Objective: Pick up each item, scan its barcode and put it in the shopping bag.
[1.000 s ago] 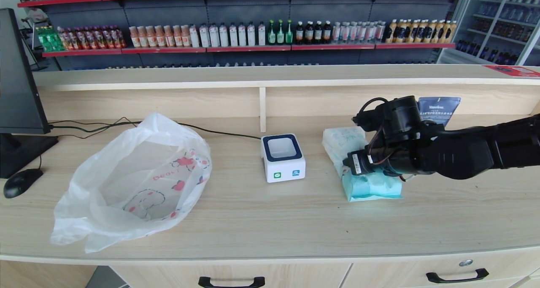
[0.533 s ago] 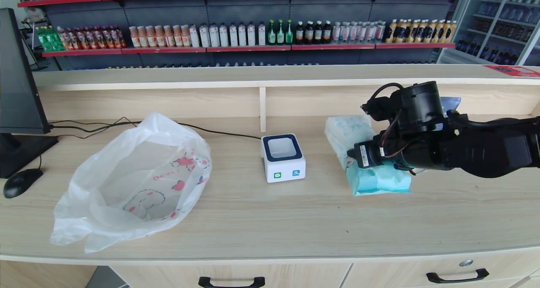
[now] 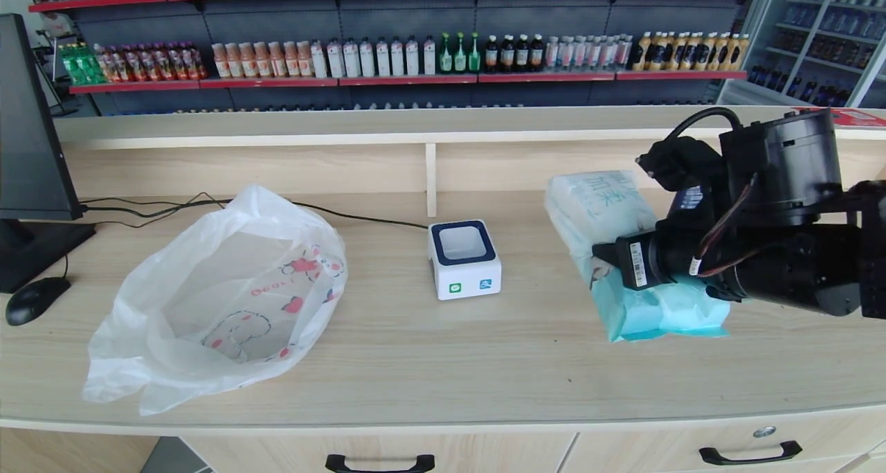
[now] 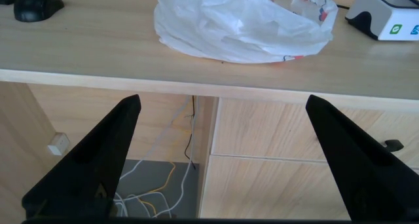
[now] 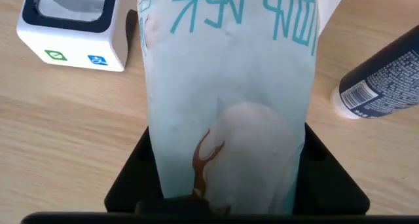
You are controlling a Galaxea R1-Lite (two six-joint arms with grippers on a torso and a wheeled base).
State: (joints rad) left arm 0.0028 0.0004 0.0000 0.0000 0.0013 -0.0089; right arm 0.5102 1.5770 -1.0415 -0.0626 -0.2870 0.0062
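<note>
My right gripper is shut on a pale blue-green soft pack of tissues, holding it lifted above the counter to the right of the scanner. The pack runs lengthwise between the two black fingers. The white scanner with a dark blue rim stands mid-counter; its window faces up. The white plastic shopping bag lies open on the left of the counter. My left gripper hangs open below the counter's front edge, with the bag and the scanner above it.
A dark blue tube with a barcode stands on the counter beside the pack. A monitor and a black mouse stand at the far left. A cable runs along the back. Drawers with handles front the counter.
My right gripper has lifted the tissue pack off the counter and carried it up and to the right. Bag and scanner have stayed put.
</note>
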